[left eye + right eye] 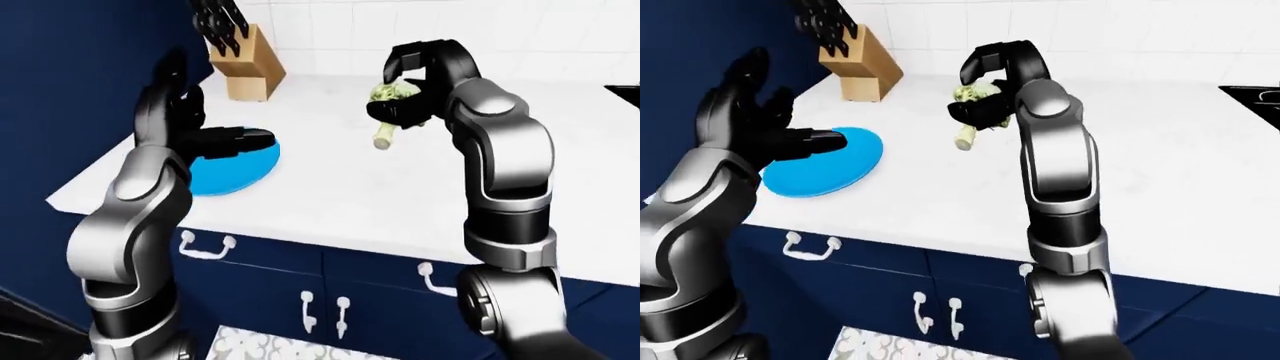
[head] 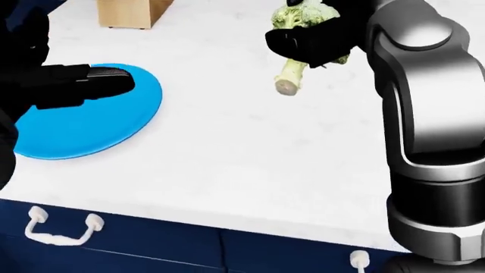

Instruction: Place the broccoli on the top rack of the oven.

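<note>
The right hand (image 2: 311,42) is holding the broccoli (image 2: 297,34) at the top centre of the head view; its fingers (image 1: 400,112) are clamping round the upper stalk just under the florets; the stalk's long axis is running downward and slightly left, with the cut end hanging clear above the white desk (image 2: 250,148). The left hand (image 2: 72,85) is hovering at the left of the head view over the blue plate (image 2: 98,125), fingers spread apart and holding nothing; it is well apart from the broccoli. The oven is not showing in any view; only a black edge is appearing at the far right of the left-eye and right-eye views, and what it is cannot be told. A knife block (image 1: 245,67) is standing at the upper left, near the plate; the desk to the right of the broccoli is offering open room. The desk's near edge is running above navy drawers with white handles (image 1: 205,246); judging from this, the carry is likely calling for a turn toward the oven.
</note>
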